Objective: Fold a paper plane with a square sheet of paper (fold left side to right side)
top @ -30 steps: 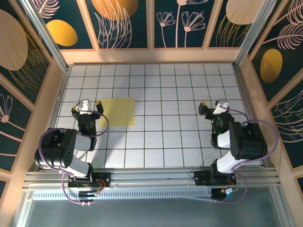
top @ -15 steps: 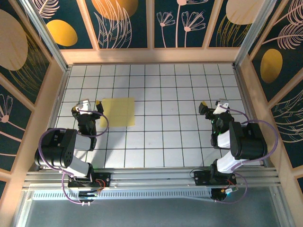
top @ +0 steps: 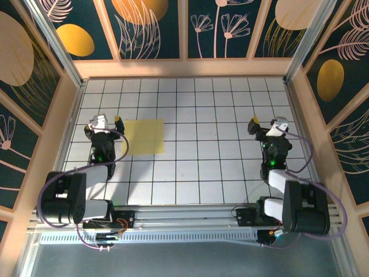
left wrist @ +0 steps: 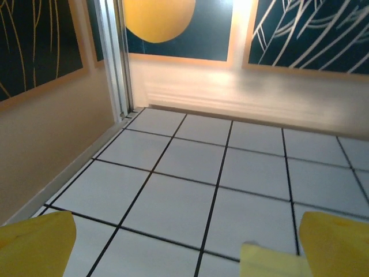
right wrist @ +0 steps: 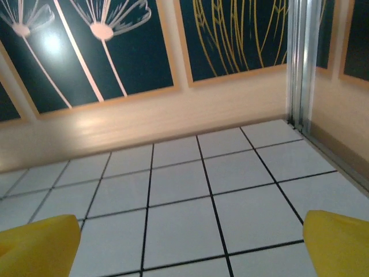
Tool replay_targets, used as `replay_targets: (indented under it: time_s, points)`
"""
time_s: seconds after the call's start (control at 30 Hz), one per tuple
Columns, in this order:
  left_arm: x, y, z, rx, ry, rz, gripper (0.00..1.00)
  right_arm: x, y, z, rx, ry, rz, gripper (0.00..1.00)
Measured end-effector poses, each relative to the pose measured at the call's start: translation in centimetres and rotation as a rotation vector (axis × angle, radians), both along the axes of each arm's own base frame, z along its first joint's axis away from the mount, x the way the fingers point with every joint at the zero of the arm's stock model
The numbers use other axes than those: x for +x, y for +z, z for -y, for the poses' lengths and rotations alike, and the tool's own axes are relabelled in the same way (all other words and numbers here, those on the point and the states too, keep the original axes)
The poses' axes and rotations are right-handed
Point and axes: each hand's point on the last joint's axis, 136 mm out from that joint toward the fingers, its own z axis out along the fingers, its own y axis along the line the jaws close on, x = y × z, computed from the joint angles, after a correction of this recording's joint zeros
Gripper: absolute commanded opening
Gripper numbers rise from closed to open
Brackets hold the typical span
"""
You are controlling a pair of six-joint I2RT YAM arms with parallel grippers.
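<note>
The sheet of paper (top: 144,137) lies flat on the tabletop (top: 202,167) just beside the left fingers (top: 118,122), which are spread wide and empty like the right fingers (top: 252,123); thin, light and floppy, it will likely slide, so pinch its left edge.

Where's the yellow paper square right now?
Top view: the thin pale yellow square paper sheet lies flat on the white gridded table's left half, right of the left gripper.

Table (top: 219,167): white top, ruled by black lines into a grid of square tiles, bordered by a pale wooden rim. One item lay on it: square sheet of paper (top: 144,136), pale yellow, flat, left of centre.
</note>
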Motion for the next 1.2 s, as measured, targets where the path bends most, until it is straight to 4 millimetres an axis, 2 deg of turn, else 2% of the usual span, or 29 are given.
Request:
replay_targets:
  time_s: [0.13, 0.2, 0.27, 0.37, 0.47, 0.6, 0.73, 0.87, 1.0, 1.2]
  points:
    - [1.7, 3.9, 0.5, -0.094, -0.012, -0.003, 0.99, -0.2, 2.0, -0.2, 0.099, 0.011, -0.031, 0.99]
    - [2.2, 4.6, 1.3, -0.148, -0.049, -0.033, 0.99, -0.2, 2.4, -0.7, 0.161, 0.034, -0.073, 0.99]
    - [2.5, 4.2, 2.4, -0.211, -0.099, -0.089, 0.98, -0.2, 2.6, -1.5, 0.228, 0.073, -0.126, 0.99]
    - [2.3, 2.0, 4.8, -0.337, -0.201, -0.209, 0.97, -0.4, 2.1, -3.1, 0.329, 0.147, -0.223, 0.99]
    - [1.5, -1.5, 7.4, -0.477, -0.292, -0.351, 0.97, -0.9, 1.0, -5.0, 0.431, 0.231, -0.331, 0.99]
    - [-0.1, -5.9, 10.4, -0.619, -0.365, -0.529, 0.96, -1.9, -1.5, -7.3, 0.553, 0.318, -0.489, 0.99]
    - [-1.2, -9.2, 13.1, -0.667, -0.411, -0.672, 0.95, -3.0, -3.6, -9.4, 0.604, 0.364, -0.616, 0.99]
    - [-1.1, -12.1, 14.6, -0.69, -0.422, -0.777, 0.94, -3.5, -3.5, -11.4, 0.581, 0.404, -0.664, 0.99]
    - [-0.7, -13.8, 15.4, -0.706, -0.425, -0.832, 0.94, -3.4, -2.8, -12.2, 0.549, 0.412, -0.663, 0.99]
    - [0.5, -13.7, 16.5, -0.709, -0.454, -0.829, 0.94, -3.4, -3.2, -11.9, 0.525, 0.383, -0.682, 0.99]
